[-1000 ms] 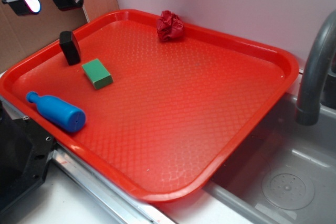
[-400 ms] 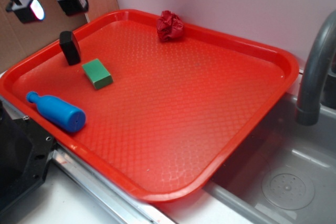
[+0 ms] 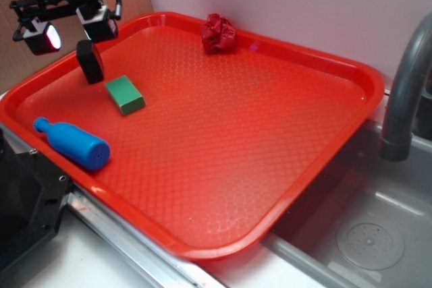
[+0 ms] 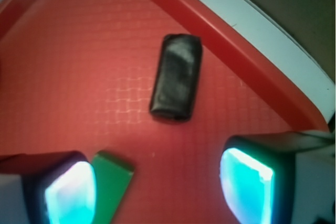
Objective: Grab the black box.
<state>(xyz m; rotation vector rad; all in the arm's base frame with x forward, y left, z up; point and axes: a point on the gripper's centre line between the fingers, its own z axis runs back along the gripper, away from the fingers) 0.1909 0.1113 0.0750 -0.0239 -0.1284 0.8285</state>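
The black box (image 3: 90, 61) stands upright near the far left corner of the red tray (image 3: 351, 72). In the wrist view the black box (image 4: 176, 77) lies ahead of the jaws, near the tray's rim. My gripper (image 3: 70, 28) hovers above the box, open, with nothing between its lit pads. From the wrist view my gripper (image 4: 157, 184) shows bare tray between its fingers, and a green block (image 4: 111, 182) sits beside the left pad.
The green block (image 3: 125, 94) lies just right of the black box. A blue bottle (image 3: 73, 144) lies at the tray's near left. A red crumpled ball (image 3: 219, 33) sits at the far edge. A grey faucet (image 3: 405, 85) and sink stand to the right.
My gripper has moved down, from the tray's far left corner to a spot just above the black box. The objects on the tray have not moved.
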